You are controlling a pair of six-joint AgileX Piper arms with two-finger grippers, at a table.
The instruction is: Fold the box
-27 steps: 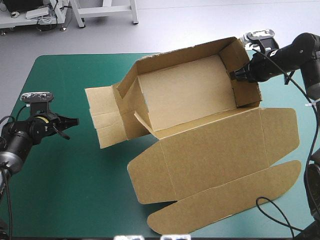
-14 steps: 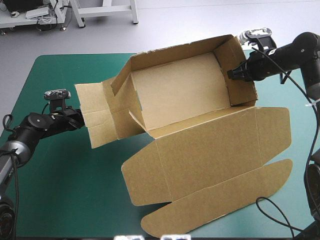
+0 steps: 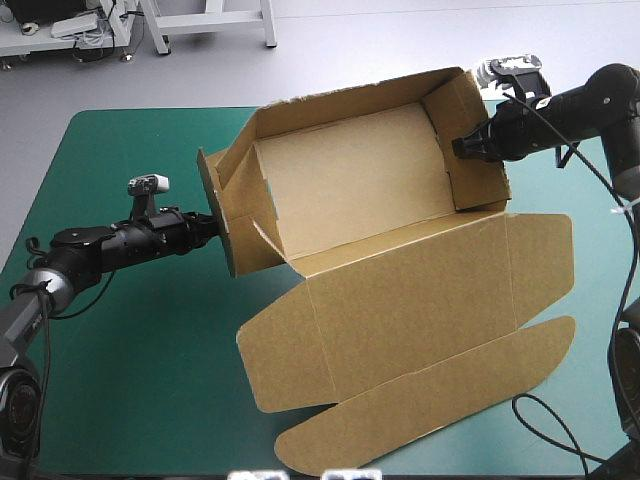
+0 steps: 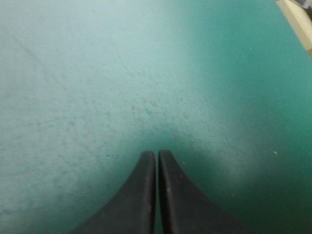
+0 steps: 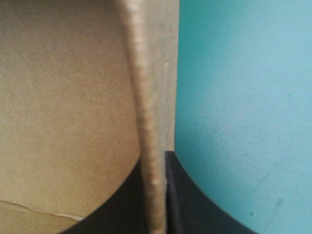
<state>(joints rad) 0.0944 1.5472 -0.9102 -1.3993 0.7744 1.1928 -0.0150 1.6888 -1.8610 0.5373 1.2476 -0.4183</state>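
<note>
Raising L end wall, by my read: L gripper [image 3: 208, 228], fingers together, tip against wall's outside. R gripper [image 3: 468, 146] clamped on R end wall. Box [image 3: 350, 190] mid-table [image 3: 120, 380], toward far edge; lid [image 3: 420, 310] flat nearside. Next: push wall upright, tuck flap.

— What moved?
— The left gripper [image 3: 208, 224] has reached across to the box [image 3: 350, 185]; its 2 fingers [image 4: 146, 195] have stayed together.
— And the end flap [image 3: 222, 215]?
— Up from flat, seemingly pushed by that gripper.
</note>
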